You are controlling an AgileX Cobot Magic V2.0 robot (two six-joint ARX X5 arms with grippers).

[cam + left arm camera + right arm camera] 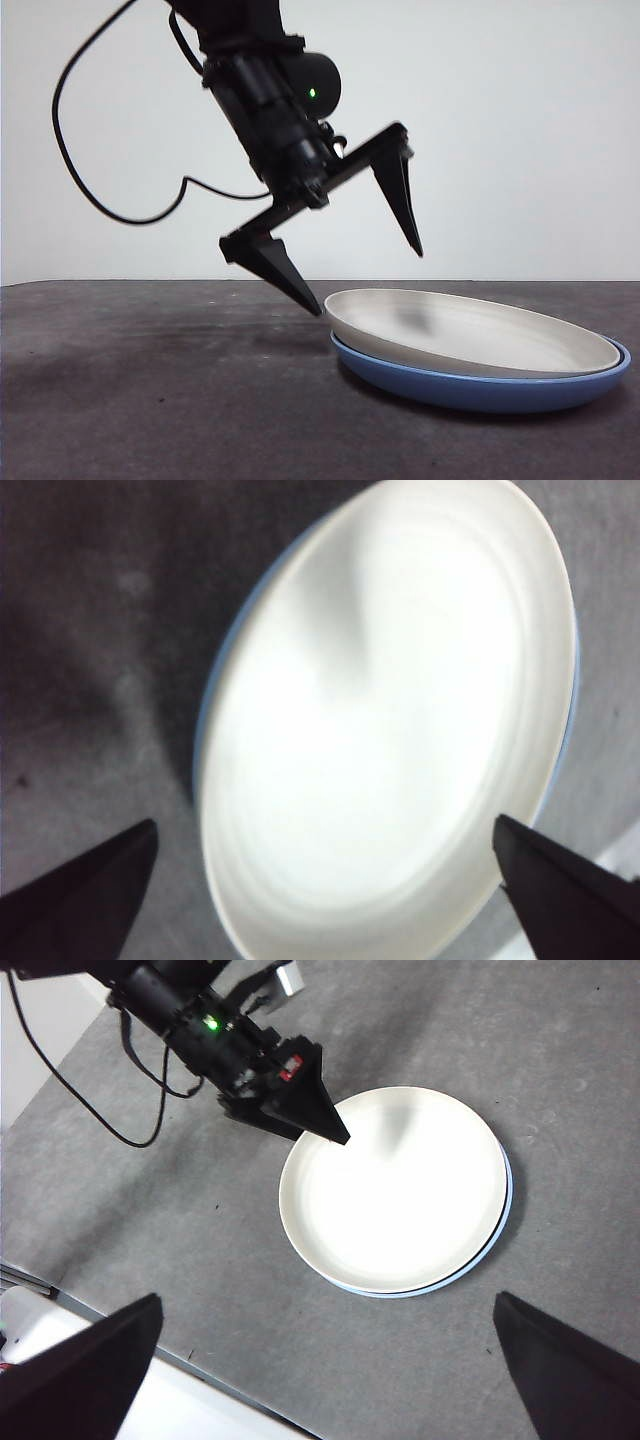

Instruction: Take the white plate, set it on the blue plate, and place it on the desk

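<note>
The white plate (470, 335) lies nested on the blue plate (480, 392), right of centre on the dark desk (150, 400). Only a thin blue rim (506, 1200) shows around the white plate (395, 1185). My left gripper (369, 282) hangs open over the stack's near-left rim: one fingertip sits just at the white rim, the other is raised above the plate, and nothing is held. In its own view the left gripper (325, 825) spans the white plate (390, 730). My right gripper (328, 1300) is open and empty, high above the stack.
A black cable (100, 200) loops from the left arm over the left part of the desk. The desk's edge (180, 1365) runs near the right gripper, with a white surface beyond it. A plain white wall (520, 130) stands behind.
</note>
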